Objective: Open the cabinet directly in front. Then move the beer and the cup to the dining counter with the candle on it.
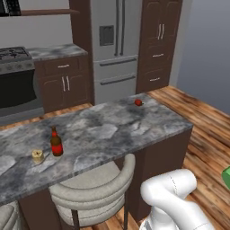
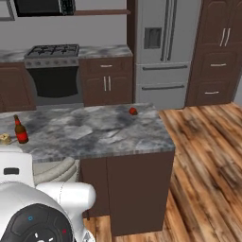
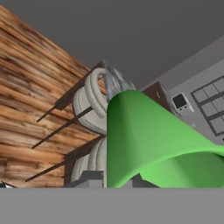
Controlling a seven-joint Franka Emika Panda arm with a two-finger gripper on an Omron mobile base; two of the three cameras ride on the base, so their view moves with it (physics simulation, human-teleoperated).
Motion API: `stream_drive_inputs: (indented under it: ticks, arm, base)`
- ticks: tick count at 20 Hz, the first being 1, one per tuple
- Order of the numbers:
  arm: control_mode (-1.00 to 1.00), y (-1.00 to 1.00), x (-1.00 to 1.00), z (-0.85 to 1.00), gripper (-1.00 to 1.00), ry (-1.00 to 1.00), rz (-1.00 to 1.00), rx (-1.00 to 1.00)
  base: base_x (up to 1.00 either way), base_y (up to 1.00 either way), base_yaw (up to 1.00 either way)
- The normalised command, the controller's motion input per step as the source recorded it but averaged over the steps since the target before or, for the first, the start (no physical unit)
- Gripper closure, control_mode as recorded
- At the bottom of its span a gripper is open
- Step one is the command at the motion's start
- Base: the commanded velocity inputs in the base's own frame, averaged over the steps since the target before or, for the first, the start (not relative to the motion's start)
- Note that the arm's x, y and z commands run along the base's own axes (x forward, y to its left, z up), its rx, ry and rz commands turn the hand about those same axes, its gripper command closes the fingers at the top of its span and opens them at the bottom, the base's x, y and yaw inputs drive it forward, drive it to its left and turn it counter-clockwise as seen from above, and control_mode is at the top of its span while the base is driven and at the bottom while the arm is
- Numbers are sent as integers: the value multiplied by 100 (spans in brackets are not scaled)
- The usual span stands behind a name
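Green and close against the hand camera, the cup [image 3: 148,144] sits clamped in the end effector, whose jaws are drawn tight on it (a sliver of that green also shows at the right edge of the left base view, low over the wooden floor [image 1: 211,130]). Beyond it stand the cream stools [image 3: 89,103] under the grey marbled worktop [image 1: 112,130]. On that worktop the beer [image 1: 55,143] stands upright just beside the pale yellow candle [image 1: 37,156], with a small red round thing [image 1: 138,102] well apart near the far end.

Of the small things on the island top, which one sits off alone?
The small red round thing, near the fridge-side edge; the beer and candle stand together.
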Motion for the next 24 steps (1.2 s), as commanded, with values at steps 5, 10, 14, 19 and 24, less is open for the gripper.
stream_drive_inputs:
  ticks: [5,10,14,19,24]
  arm:
    - [100,0,0,0,100,0,0,0]
    - [100,0,0,0,100,0,0,0]
    - [100,0,0,0,100,0,0,0]
    - [100,0,0,0,100,0,0,0]
    - [100,0,0,0,100,0,0,0]
  base:
    - [91,49,0]
    - [38,31,0]
    - [25,31,-1]
    - [46,49,1]
    - [59,28,28]
